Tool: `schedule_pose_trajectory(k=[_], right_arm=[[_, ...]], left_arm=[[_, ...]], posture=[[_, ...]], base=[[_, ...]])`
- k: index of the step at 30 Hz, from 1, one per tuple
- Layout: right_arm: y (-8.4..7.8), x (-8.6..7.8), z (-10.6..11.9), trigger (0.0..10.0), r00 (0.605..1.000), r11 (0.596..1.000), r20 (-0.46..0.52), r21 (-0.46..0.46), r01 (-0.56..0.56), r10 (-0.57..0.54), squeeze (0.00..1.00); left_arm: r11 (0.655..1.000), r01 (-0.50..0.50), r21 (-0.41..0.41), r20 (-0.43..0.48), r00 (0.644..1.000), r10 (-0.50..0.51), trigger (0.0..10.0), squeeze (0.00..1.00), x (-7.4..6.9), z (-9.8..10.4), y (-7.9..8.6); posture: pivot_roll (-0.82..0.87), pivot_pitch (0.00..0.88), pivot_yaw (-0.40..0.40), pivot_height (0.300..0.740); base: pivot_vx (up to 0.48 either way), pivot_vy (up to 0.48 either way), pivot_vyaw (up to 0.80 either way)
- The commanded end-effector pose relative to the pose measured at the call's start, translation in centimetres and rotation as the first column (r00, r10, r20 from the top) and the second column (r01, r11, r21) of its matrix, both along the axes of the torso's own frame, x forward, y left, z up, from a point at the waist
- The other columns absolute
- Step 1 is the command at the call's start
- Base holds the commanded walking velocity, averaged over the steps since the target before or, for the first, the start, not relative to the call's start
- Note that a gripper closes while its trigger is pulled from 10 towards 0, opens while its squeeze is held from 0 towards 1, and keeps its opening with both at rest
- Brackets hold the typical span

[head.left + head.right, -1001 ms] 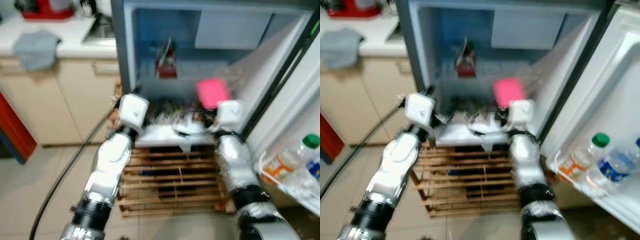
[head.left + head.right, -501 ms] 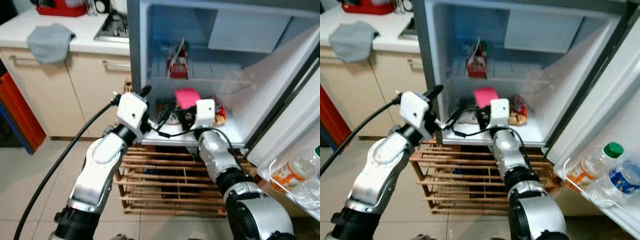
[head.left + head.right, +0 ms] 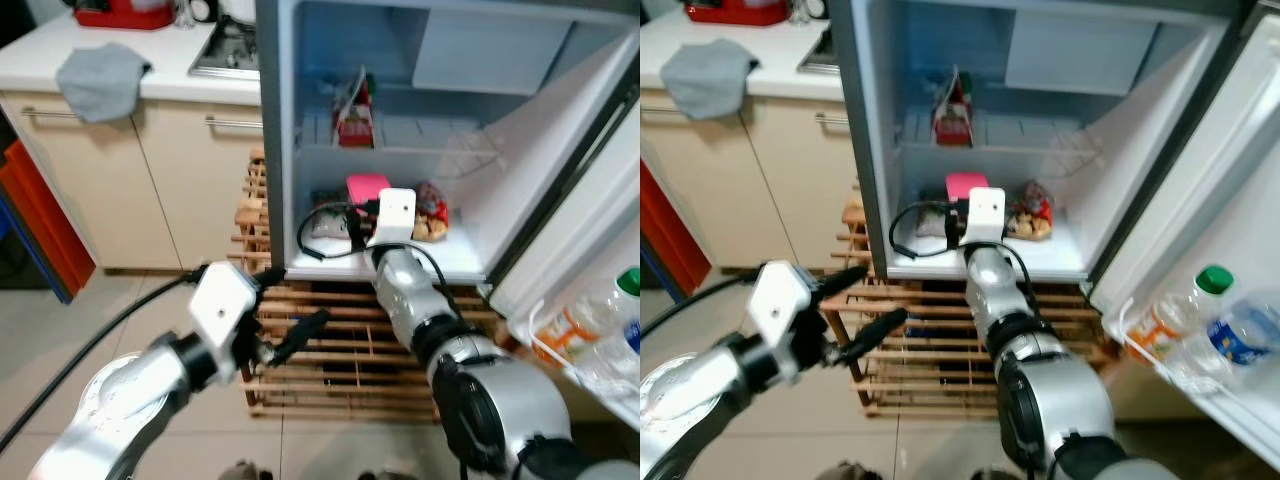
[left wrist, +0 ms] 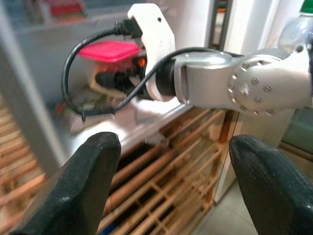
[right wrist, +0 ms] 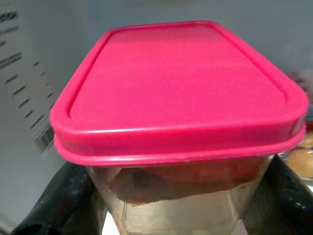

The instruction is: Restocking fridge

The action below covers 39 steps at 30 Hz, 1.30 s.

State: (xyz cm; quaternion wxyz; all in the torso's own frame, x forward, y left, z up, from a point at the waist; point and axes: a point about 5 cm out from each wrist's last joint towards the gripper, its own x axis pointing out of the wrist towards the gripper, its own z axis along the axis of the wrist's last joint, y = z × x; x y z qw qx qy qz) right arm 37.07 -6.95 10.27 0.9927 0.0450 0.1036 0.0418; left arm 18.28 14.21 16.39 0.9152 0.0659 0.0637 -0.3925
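Placement step in hand. The right gripper point(image 5: 181, 196) pinches the pink-lidded container point(image 5: 178, 93) between its fingers, over the fridge's lower shelf point(image 3: 455, 262). The left gripper point(image 3: 285, 340), fingers spread, hangs near the wooden rack point(image 3: 340, 375). Next, by judgement: lower, release, withdraw.

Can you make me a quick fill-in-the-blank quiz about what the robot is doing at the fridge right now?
1. The right gripper holds a clear container with a ____ lid.
2. The fridge door stands ____.
3. The left gripper hangs in front of the wooden ____ under the fridge, its fingers open.
4. A grey ____ lies on the counter.

Missing words: pink; open; rack; cloth
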Motion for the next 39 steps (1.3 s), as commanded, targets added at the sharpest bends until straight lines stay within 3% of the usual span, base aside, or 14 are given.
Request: schedule_pose_trajectory(k=[1,9,15,18,25,39], right_arm=[[0.1,0.4,0.8,0.0,1.0,1.0,0.012,-0.023,0.007,-0.006,0.0],[0.6,0.6,1.2,0.0,0.999,0.999,-0.002,0.001,0.038,-0.038,0.0],[1.5,0.3,1.1,0.0,1.0,1.0,0.004,0.003,0.026,-0.026,0.0],[1.3,0.4,1.1,0.0,1.0,1.0,0.006,-0.003,0.027,-0.027,0.0],[0.6,0.7,1.5,0.0,0.999,0.999,0.013,-0.015,0.048,-0.048,0.0],[-1.1,1.5,2.7,0.0,0.989,0.988,0.063,-0.061,0.139,-0.135,0.0]], left_arm=[[1.0,-0.013,0.011,-0.019,1.0,0.013,10.0,0.0,-1.1,0.5,0.6],[0.997,-0.074,0.016,-0.093,0.993,0.075,10.0,0.0,-4.2,1.1,1.1],[0.975,-0.216,0.058,-0.019,0.976,0.218,10.0,0.0,-2.8,0.9,1.1],[0.971,-0.238,0.022,-0.02,0.971,0.239,10.0,0.0,-2.8,1.2,0.7],[0.966,-0.256,-0.011,-0.005,0.967,0.256,10.0,0.0,-3.2,1.5,-0.2],[0.976,-0.215,-0.019,-0.012,0.977,0.215,10.0,0.0,-3.4,1.5,-1.2]], posture=[[0.28,0.098,-0.02,0.74],[0.34,0.143,-0.018,0.74],[0.32,0.155,-0.034,0.74],[0.31,0.164,-0.04,0.74],[0.31,0.191,-0.055,0.74],[0.31,0.2,-0.064,0.74]], base=[[0.0,0.0,0.0],[0.0,0.0,0.0],[0.0,0.0,0.0],[0.0,0.0,0.0],[0.217,0.0,0.0],[0.459,0.0,0.0]])
